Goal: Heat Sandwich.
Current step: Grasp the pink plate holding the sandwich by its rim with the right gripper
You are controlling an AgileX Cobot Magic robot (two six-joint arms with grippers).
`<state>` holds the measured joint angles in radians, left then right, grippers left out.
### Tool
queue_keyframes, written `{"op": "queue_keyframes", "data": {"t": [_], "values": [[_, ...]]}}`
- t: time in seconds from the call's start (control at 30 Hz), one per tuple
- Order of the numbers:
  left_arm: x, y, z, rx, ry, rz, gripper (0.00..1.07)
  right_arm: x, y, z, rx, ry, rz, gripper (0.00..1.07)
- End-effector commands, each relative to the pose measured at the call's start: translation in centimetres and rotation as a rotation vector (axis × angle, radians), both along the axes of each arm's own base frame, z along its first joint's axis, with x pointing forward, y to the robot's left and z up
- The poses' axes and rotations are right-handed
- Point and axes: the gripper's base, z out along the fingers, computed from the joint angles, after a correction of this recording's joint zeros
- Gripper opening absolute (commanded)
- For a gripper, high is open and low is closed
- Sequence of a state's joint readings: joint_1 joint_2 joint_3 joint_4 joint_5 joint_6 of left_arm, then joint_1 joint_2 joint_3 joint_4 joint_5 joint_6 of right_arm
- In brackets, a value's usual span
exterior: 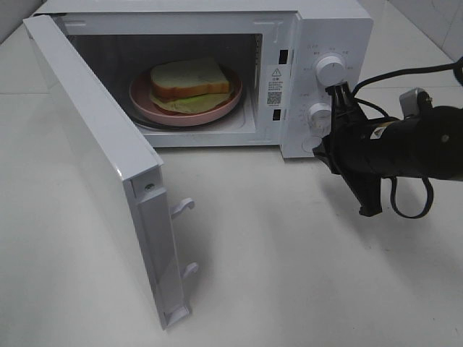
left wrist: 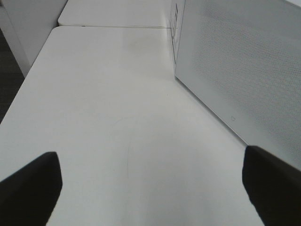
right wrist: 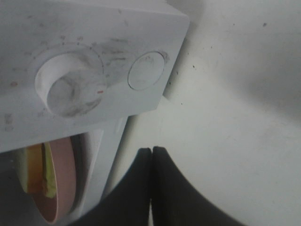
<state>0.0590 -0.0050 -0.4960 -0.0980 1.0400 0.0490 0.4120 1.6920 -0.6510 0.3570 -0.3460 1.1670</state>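
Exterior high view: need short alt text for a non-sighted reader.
A white microwave oven stands on a white table with its door swung wide open, and inside a white-bread sandwich with a green leafy layer sits on a round pink plate. The black right gripper hovers close to the lower end of its control panel.

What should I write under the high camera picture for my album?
Sandwich on a pink plate inside the open microwave; shut right gripper beside the lower dial.

Microwave (exterior: 340, 29) frame: sticker (exterior: 275, 85) bearing warning triangle and QR code, print unreadable; markings round dials (exterior: 330, 70) illegible.
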Motion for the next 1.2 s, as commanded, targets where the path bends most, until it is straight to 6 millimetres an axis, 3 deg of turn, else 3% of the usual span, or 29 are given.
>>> {"op": "queue_keyframes", "data": {"t": [0.03, 0.27, 0.63, 1.07, 1.2], "values": [[-0.4, 0.0, 0.0, -0.005, -0.028, -0.005, 0.98, -0.9, -0.2, 1.4, -0.071, 0.018, 0.102, 0.04], [-0.4, 0.0, 0.0, -0.005, -0.028, -0.005, 0.98, -2.6, -0.3, 3.4, -0.205, 0.037, 0.303, 0.07], [-0.4, 0.0, 0.0, -0.005, -0.028, -0.005, 0.98, -4.6, -0.9, 4.3, -0.408, 0.119, 0.557, 0.10], [-0.4, 0.0, 0.0, -0.005, -0.028, -0.005, 0.98, -4.6, -0.7, 6.6, -0.681, 0.171, 1.032, 0.13], [-0.4, 0.0, 0.0, -0.005, -0.028, -0.005, 0.98, -4.9, -0.7, 7.0, -0.828, 0.119, 1.329, 0.14]]}}
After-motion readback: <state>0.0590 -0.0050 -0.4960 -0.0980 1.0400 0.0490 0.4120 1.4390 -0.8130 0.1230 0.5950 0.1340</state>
